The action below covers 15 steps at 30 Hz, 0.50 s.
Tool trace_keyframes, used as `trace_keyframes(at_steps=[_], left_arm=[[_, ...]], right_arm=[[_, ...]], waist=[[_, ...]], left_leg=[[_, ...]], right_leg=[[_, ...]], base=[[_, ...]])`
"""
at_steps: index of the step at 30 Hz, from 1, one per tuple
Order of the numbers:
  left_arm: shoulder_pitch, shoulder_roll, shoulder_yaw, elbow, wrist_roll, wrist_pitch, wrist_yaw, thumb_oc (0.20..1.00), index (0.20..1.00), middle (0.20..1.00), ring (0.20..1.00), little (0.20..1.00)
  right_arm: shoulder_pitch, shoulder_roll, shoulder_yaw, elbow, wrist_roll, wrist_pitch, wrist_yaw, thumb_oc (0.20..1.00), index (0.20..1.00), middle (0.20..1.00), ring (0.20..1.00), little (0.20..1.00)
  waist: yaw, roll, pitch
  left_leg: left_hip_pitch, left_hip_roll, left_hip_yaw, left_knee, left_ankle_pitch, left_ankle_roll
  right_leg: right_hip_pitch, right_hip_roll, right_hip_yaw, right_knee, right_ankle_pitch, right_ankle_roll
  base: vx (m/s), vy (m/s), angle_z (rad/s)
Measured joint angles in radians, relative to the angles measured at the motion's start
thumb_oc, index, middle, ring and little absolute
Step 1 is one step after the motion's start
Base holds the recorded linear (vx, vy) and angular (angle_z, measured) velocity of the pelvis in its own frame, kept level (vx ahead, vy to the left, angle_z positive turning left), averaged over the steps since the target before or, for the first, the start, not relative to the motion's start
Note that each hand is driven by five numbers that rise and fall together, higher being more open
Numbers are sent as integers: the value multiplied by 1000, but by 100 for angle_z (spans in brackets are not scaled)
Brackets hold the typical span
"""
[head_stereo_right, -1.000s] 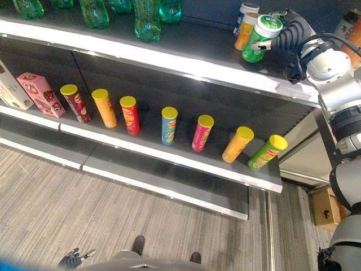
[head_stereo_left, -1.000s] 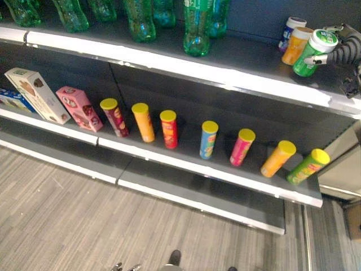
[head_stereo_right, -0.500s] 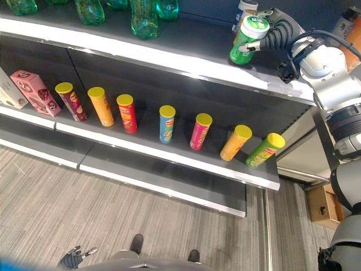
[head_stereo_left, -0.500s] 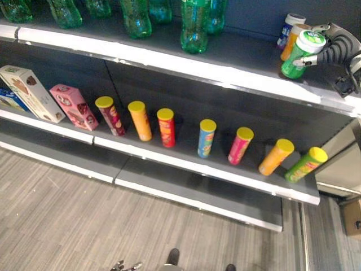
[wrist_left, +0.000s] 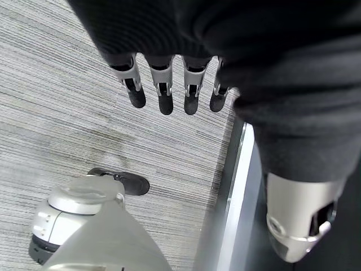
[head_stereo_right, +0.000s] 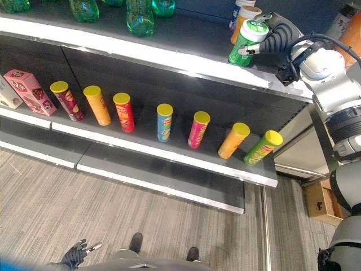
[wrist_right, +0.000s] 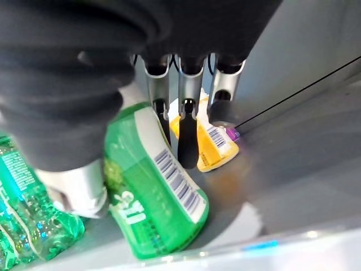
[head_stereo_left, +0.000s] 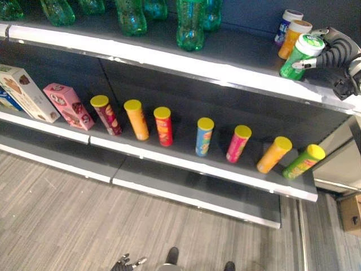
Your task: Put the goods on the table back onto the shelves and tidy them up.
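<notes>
Shelf stock count, by kind

Middle shelf (head_stereo_left: 186, 164): seven crisp tubes (head_stereo_left: 205, 135), three snack boxes (head_stereo_left: 66, 105). Top shelf (head_stereo_left: 237, 79): three lidded canisters (head_stereo_left: 299, 55); green bottles (head_stereo_left: 189, 22) partly cut off, count uncertain.

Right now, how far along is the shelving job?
Done: seven tall cans stand in a row on the middle shelf, boxes to their left. In hand: the right robot hand holds a green canister, tilted, on the top shelf. Left: standing it upright and letting go. The left robot hand hangs empty.
</notes>
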Motion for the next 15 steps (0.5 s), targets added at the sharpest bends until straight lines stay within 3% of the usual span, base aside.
trace_keyframes(at_steps=[2, 10, 15], left_arm=[[-1, 0, 0, 0, 0, 0, -3, 1000, 1000, 1000, 1000, 1000], [-7, 0, 7, 1, -1, 0, -2, 1000, 1000, 1000, 1000, 1000], [-23, 3, 19, 6, -2, 0, 7, 1000, 1000, 1000, 1000, 1000]], right_arm=[[-2, 0, 0, 0, 0, 0, -1, 1000, 1000, 1000, 1000, 1000], [-28, -10, 2, 10, -9, 11, -27, 1000, 1000, 1000, 1000, 1000], [-174, -111, 18, -78, -9, -30, -106, 1000, 1000, 1000, 1000, 1000]], waist=[[0, 1, 0], [-2, 13, 2], [-4, 14, 3]], left_leg=[[0, 0, 0, 0, 0, 0], [-4, 0, 0, 0, 0, 0], [-1, 0, 2, 0, 0, 0]], right_leg=[[0, 0, 0, 0, 0, 0], [-4, 0, 0, 1, 0, 0], [-2, 1, 2, 2, 0, 0]], base=[[0, 0, 0], [0, 0, 0], [0, 14, -1]])
